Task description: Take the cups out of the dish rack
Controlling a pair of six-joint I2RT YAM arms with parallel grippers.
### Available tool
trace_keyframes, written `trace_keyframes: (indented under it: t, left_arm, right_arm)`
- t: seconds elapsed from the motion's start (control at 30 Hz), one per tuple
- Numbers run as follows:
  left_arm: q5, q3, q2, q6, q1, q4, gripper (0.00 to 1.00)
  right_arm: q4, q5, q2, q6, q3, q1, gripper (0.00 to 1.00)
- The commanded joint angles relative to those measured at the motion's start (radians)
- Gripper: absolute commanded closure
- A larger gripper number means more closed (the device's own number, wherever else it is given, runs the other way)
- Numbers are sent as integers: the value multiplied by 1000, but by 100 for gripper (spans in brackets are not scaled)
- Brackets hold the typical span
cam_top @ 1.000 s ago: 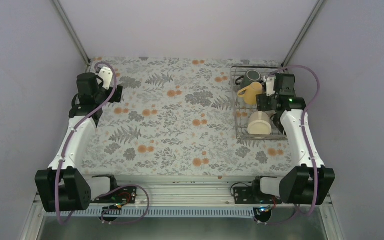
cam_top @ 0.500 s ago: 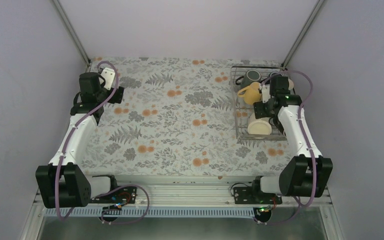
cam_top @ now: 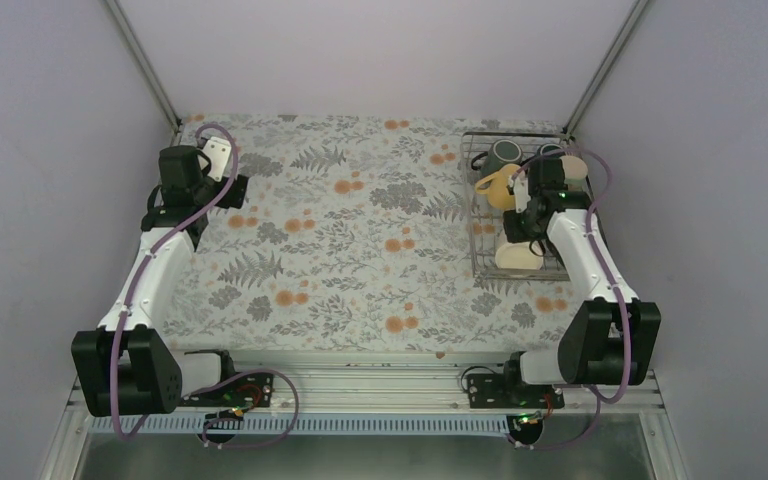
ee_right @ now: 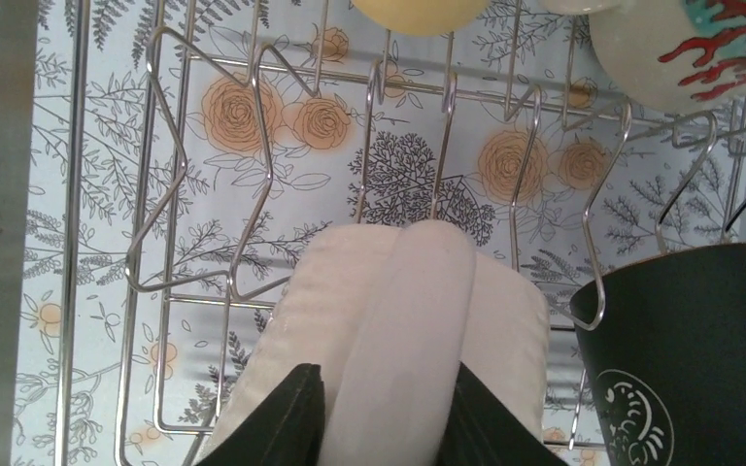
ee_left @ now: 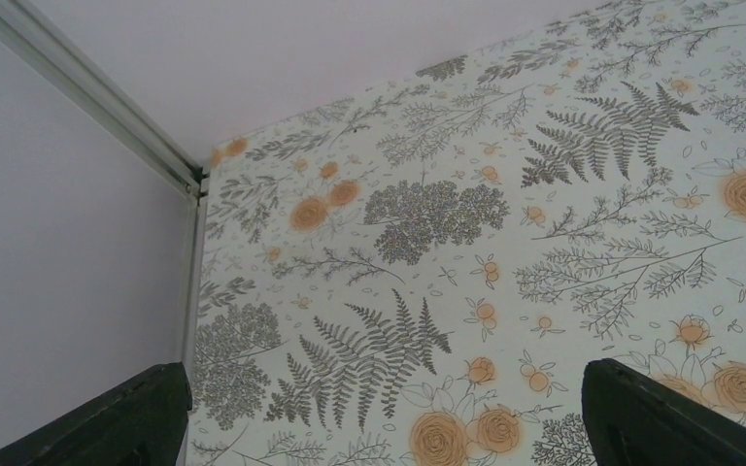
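The wire dish rack [cam_top: 476, 215] stands at the table's far right. A cream-white cup [cam_top: 516, 258] lies on its side at the rack's near end. My right gripper [cam_top: 523, 226] is down on it. In the right wrist view the gripper [ee_right: 384, 419] is shut on this cup's handle [ee_right: 398, 311], one dark finger [ee_right: 274, 427] on each side. A yellow cup [cam_top: 497, 186] and a dark grey cup [cam_top: 505, 153] sit farther back. A black cup with a white mark [ee_right: 699, 349] stands right beside the cream one. My left gripper [ee_left: 379, 417] hangs open over bare tablecloth at the far left.
A pale cup with a red and teal coral pattern [ee_right: 685, 44] sits in the rack's far right corner. Upright wire prongs [ee_right: 253, 175] rise around the cream cup. The floral tablecloth [cam_top: 360, 240] covers the table. Walls close in the back and both sides.
My right gripper has moved down and toward the rack's near end onto the cream-white cup, and its jaws have closed on the handle. The left arm has stayed still.
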Motion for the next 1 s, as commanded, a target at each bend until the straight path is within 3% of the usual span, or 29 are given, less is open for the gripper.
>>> trace_keyframes:
  t: [0.0,0.07,0.23,0.53,0.73,0.97]
  left_arm:
    - [-3,-4,4,7,-4,11,0]
    - [15,-3,6,5,-4,8,0]
    - [118,30,2,29,-12,-38,0]
    - [377,214,75,59,-47,-182,0]
    - [651,271,108,90,-59,-196,0]
    - [1044,355,206,109,-90,-227,0]
  right_arm:
    - [-20,22,8,7,13,8,76]
    - [-25,25,7,1,20,8,85]
    - [-70,-27,-19,-32,75,8,93]
    - [-210,-151,-24,-127,277,9,96]
    - [-277,-291,9,-174,406,8,96]
    - [-316,-587,67,-243,532,11,97]
